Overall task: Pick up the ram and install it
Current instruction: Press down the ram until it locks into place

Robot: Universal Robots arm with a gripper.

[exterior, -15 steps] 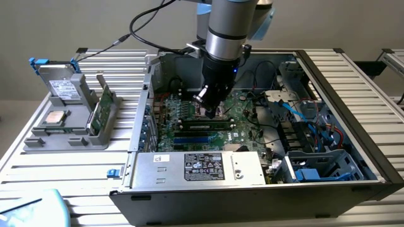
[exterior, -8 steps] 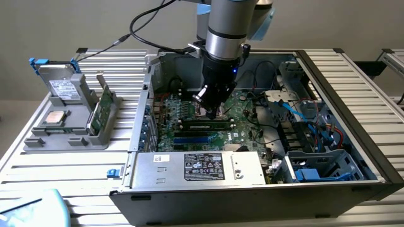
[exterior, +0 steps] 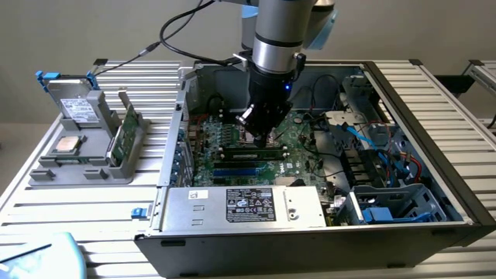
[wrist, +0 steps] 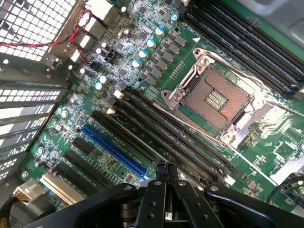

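Well, where is the ram (exterior: pixel 252 154) to be found?

It is seen inside the open computer case (exterior: pixel 434 116), stood on its edge in one of the black memory slots of the motherboard (exterior: pixel 302 136), just beneath the claw (exterior: pixel 259 138).

Which way is it laid?

Its long axis is run from the exterior view's left to the exterior view's right, parallel to the neighbouring slots and to the blue slots nearer the camera. One flat face is turned toward the near side of the case.

How is it to be described?

A long, narrow stick is shown, dark along its face with a row of black chips, and a small pale label is carried near its middle.

And the claw?

In the wrist view the claw (wrist: pixel 166 172) is seen with both fingers pressed together, nothing being gripped between them. Its tips are held directly over the bank of memory slots, close beside the blue slot (wrist: pixel 114 149); whether the stick's top edge is touched cannot be told.

What else is shown?

The bare processor socket (wrist: pixel 216 99) is seen on the motherboard (wrist: pixel 142 61). A grey holder (exterior: pixel 78 168) is set on the bench (exterior: pixel 101 203) at the exterior view's left, with another green board (exterior: pixel 124 138) stood in it.
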